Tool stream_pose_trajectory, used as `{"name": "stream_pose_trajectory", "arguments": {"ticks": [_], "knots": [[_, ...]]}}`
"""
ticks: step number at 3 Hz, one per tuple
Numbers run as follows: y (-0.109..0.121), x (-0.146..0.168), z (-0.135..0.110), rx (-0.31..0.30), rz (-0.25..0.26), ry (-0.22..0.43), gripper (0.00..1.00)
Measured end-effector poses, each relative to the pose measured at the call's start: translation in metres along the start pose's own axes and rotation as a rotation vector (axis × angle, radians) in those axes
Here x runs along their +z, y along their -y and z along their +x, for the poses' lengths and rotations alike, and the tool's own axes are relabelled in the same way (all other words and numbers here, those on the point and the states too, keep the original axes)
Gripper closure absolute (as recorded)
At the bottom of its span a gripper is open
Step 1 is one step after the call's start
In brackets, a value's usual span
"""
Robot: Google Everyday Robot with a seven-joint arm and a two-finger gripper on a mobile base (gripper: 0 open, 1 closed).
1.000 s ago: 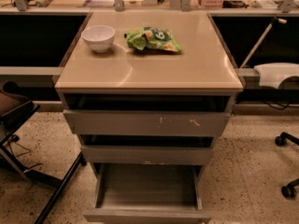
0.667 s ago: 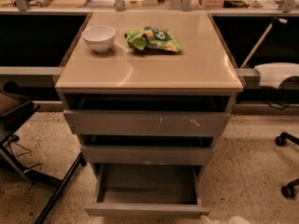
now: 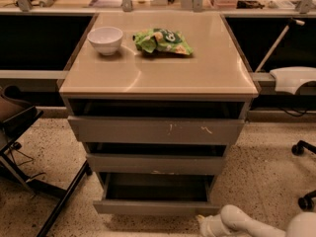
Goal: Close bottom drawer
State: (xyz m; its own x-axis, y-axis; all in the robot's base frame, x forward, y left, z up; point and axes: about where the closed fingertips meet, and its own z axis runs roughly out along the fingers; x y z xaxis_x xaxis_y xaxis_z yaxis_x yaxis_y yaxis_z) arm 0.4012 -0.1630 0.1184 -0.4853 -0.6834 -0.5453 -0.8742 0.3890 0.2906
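Observation:
The bottom drawer (image 3: 153, 207) is the narrowest of three grey drawers in the cabinet (image 3: 158, 83). It stands partly open, its plain grey face forward and a shallow dark inside showing. My white arm (image 3: 247, 223) comes in from the bottom right. My gripper (image 3: 202, 223) is low at the right end of the bottom drawer's face, right against it or just in front of it.
The top drawer (image 3: 155, 130) with white scratches and the middle drawer (image 3: 155, 163) also stand slightly out. A white bowl (image 3: 105, 39) and a green snack bag (image 3: 162, 42) lie on the cabinet top. A black chair frame (image 3: 29, 177) is left, chair castors (image 3: 303, 174) right.
The bottom drawer has slid inwards and sticks out less than before. My arm and gripper have come into view at the bottom right, by the drawer's face.

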Motion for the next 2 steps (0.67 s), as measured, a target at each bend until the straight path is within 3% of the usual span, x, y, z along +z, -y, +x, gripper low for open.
{"name": "stream_pose_trajectory", "arguments": {"ticks": [1,2], "knots": [[0.004,0.033,-0.028,-0.068,-0.098,-0.018,0.00],[0.008,0.035,-0.059,-0.143,-0.095,-0.008,0.00]]}}
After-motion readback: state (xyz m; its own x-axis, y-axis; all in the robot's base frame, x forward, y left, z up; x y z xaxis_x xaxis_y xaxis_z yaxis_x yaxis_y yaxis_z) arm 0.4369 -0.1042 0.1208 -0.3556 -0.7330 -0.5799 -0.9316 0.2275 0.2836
